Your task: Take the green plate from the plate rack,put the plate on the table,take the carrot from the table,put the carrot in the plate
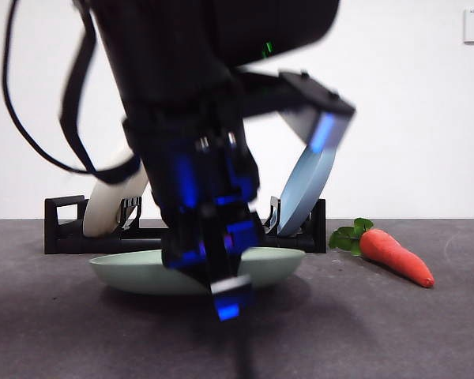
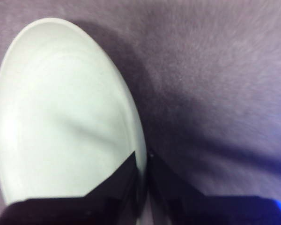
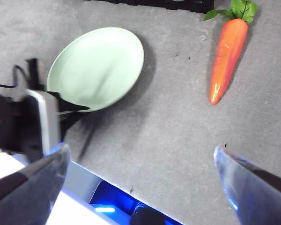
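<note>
Left gripper (image 2: pixel 143 164) clamped on green plate (image 1: pixel 142 272) rim, lower centre, lowering it to table (image 1: pixel 395 332) | right gripper (image 3: pixel 140 161) spread wide above, waiting | carrot (image 1: pixel 395 255) right, beside rack (image 1: pixel 63 229), untouched

A big dark arm came down from above, its hand (image 1: pixel 221 272) low at the near rim of the green plate (image 1: pixel 142 272), which was still tilted, its near side held up off the grey worktop (image 1: pixel 395 332). Behind stood the black plate rack (image 1: pixel 63 229) with a cream-white plate (image 1: pixel 107 207) and a blue plate (image 1: pixel 304 193) leaning in it. The carrot (image 1: pixel 393 254) lay well apart, beside the rack's end.
</note>
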